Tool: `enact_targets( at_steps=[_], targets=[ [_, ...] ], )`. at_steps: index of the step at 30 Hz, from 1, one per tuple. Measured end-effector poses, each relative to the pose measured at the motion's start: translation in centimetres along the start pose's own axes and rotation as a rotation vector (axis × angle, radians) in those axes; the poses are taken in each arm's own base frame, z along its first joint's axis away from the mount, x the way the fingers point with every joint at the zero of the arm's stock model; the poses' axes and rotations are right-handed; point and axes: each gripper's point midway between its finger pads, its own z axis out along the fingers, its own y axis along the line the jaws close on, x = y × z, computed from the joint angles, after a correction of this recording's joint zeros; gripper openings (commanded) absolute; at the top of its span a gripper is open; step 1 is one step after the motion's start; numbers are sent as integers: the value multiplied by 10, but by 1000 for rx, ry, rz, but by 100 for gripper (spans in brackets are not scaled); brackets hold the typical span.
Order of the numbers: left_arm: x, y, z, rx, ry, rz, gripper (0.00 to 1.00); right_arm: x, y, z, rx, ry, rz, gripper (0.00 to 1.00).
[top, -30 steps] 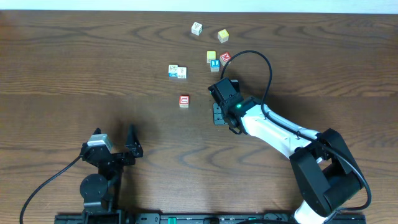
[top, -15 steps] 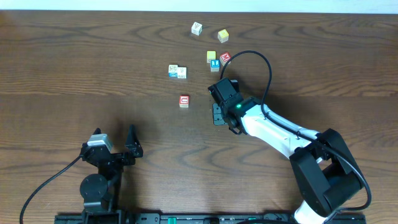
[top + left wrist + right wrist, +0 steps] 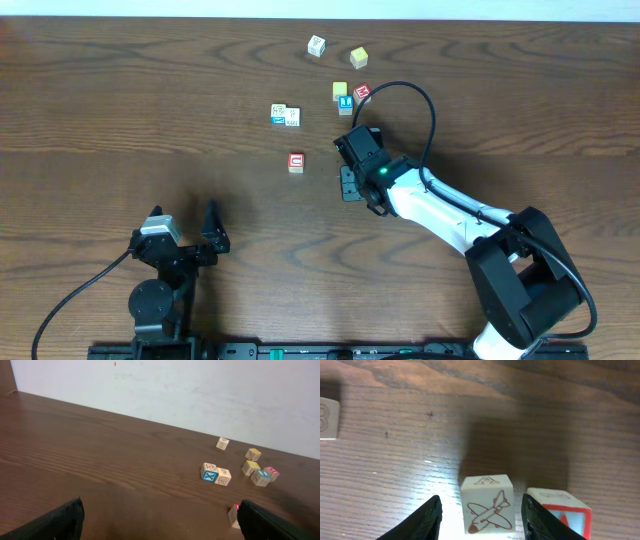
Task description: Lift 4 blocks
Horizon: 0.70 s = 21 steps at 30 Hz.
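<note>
The whitish block [image 3: 486, 510] (airplane face) sits on the counter [image 3: 390, 465] between the right jaws, part-open w/ a gap each side; to lift well they should centre, miss the red-framed A block [image 3: 567, 520] just beside, close, rise straight; overhead hides both blocks but shows the red-framed U block [image 3: 296, 161] & wide left jaws.

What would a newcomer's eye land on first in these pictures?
In the right wrist view, a pale cube with an airplane drawing stands on the table between the open fingers of the right gripper, a red-framed cube close beside it. Overhead, the left gripper sits parked and open at the near-left edge.
</note>
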Motion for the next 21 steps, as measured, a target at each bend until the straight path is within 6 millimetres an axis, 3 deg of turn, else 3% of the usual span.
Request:
enact_targets(
  at_steps=[7,13,21],
  targets=[
    [0,0,0,0,0,0,98,-10,5,0,-21,-40,-46,49],
    [0,0,0,0,0,0,98,-20,11,-1,-41,-84,-87,41],
    [0,0,0,0,0,0,98,-20,11,-1,-40,-84,-117,12]
  ],
)
